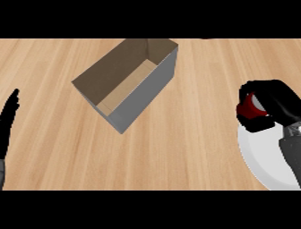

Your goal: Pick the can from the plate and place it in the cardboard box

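A red can point(250, 108) shows between the curled fingers of my right hand point(277, 99), which is shut on it at the right side of the view. The hand covers most of the can. Below and under the hand lies a white plate point(259, 152), partly covered by my right forearm. I cannot tell whether the can touches the plate. The cardboard box point(128, 80) stands open-topped at the upper middle, set at a slant, well to the left of the can. My left hand point(0, 129) rests open at the left edge, fingers pointing up.
The wooden counter point(179, 147) stretches bare between the box and the plate. The box's grey outer wall point(143, 96) faces the plate side.
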You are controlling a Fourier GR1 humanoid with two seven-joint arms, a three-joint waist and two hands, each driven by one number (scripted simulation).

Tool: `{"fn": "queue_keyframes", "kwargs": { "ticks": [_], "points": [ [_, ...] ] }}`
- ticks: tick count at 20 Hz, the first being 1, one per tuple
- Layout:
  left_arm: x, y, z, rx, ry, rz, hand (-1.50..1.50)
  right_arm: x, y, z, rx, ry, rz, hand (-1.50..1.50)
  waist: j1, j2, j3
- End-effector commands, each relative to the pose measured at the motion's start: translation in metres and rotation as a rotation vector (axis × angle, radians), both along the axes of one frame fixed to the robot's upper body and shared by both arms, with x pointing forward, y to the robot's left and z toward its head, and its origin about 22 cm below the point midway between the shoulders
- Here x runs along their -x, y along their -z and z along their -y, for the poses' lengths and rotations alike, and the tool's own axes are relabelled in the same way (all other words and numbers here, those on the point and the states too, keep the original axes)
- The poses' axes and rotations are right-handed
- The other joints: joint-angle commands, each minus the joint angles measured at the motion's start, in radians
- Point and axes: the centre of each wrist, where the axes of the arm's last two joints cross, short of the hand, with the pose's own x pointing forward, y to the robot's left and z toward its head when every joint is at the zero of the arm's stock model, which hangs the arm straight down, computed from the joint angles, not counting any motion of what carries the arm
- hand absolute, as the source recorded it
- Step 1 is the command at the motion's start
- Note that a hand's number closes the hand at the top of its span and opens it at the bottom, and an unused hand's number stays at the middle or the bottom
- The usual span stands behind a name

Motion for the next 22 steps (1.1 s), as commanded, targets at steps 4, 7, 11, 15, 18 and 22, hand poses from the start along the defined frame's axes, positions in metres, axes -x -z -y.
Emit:
{"fn": "queue_keyframes", "kwargs": {
  "ticks": [4, 7, 11, 15, 18, 22],
  "points": [
    [-0.006, 0.0, -0.003, 0.008, 0.006, -0.015, 0.0, -0.009, -0.046, -0.031, -0.081, -0.061, 0.314, 1.5, -0.004, 0.002, 0.001],
    [-0.007, -0.005, -0.006, 0.003, 0.01, -0.002, 0.0, -0.01, -0.079, -0.072, -0.157, -0.117, 0.329, 1.5, -0.001, 0.0, 0.0],
    [-0.001, -0.007, -0.002, 0.012, 0.014, 0.009, 0.0, -0.018, -0.108, -0.086, -0.191, -0.179, 0.297, 1.5, 0.005, 0.0, 0.0],
    [0.009, -0.004, 0.004, 0.016, 0.021, -0.013, 0.0, -0.025, -0.102, -0.122, -0.317, -0.216, 0.237, 1.5, 0.01, 0.001, 0.001],
    [-0.009, -0.001, 0.019, 0.014, 0.025, -0.011, 0.0, -0.035, -0.128, -0.173, -0.385, -0.207, 0.202, 1.5, 0.01, 0.003, 0.0],
    [-0.002, -0.009, -0.007, 0.009, 0.016, 0.001, 0.0, -0.043, -0.122, -0.204, -0.457, -0.166, 0.19, 1.5, 0.015, 0.003, 0.0]
  ]
}}
